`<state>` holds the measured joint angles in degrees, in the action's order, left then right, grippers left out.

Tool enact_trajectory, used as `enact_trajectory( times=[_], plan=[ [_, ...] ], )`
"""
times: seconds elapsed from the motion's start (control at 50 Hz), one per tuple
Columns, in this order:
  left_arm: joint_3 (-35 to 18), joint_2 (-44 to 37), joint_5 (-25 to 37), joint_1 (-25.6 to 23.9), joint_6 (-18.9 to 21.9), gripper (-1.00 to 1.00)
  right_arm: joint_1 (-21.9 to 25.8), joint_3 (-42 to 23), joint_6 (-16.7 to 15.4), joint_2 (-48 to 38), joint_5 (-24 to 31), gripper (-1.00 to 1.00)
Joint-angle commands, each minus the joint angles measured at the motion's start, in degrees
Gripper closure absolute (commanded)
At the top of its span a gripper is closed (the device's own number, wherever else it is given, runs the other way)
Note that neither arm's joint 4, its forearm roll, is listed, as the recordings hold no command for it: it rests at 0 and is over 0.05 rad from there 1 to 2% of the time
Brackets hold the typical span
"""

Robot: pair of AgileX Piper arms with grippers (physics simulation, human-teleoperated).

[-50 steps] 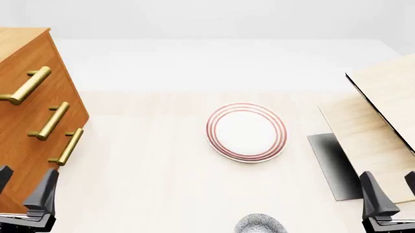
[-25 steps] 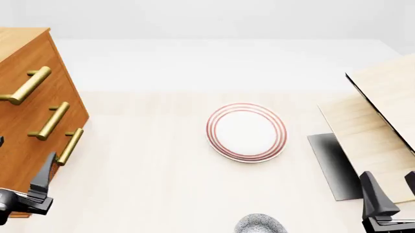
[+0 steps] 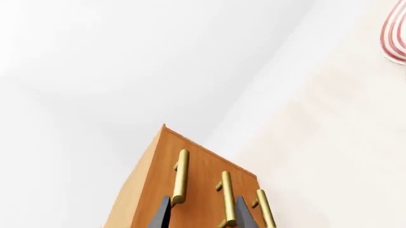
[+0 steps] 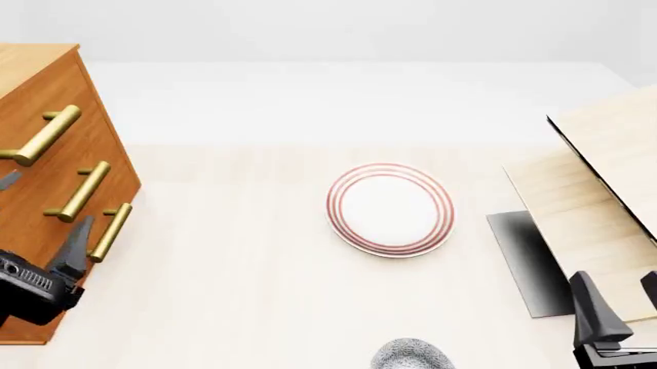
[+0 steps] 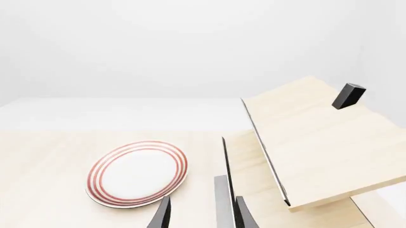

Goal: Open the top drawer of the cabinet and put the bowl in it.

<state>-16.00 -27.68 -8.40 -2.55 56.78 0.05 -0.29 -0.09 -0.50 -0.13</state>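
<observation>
Standing shut at the table's left edge, the top drawer (image 4: pixel 36 115) of the cabinet (image 4: pixel 61 254) shows its brass bar handle (image 4: pixel 43 135) slanting outward. The left gripper (image 4: pixel 41 223) hangs in front of the lower drawers with jaws parted and empty — likely lining up for that handle. The bowl (image 4: pixel 413 355) sits at the near edge, well apart, below the red-ringed plate (image 4: pixel 390 209). The right gripper (image 4: pixel 621 296) waits low, open and empty, beside the pale wood unit (image 4: pixel 605 200).

A plate and a pale wooden unit on the table

The flat white plate with red rings (image 4: pixel 390 209) lay near the middle of the light wooden table (image 4: pixel 236 284). The pale light-wood unit (image 4: pixel 605 192) stood at the right, well apart from the plate.
</observation>
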Motion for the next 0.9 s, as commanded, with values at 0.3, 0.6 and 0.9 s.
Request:
enact_trajectory(
  times=[0.3,0.6,0.9],
  plan=[
    [0.4,-13.0,-14.3,-0.4,20.6,-1.00,0.0,0.0,0.0,0.1,0.0,-1.00],
    [-1.8,-20.1,-18.6,1.5,24.3,-1.00,0.0,0.0,0.0,0.1,0.0,-1.00],
    [-2.7,-27.9,-24.0,3.9,26.2,-1.00,0.0,0.0,0.0,0.1,0.0,-1.00]
  ],
)
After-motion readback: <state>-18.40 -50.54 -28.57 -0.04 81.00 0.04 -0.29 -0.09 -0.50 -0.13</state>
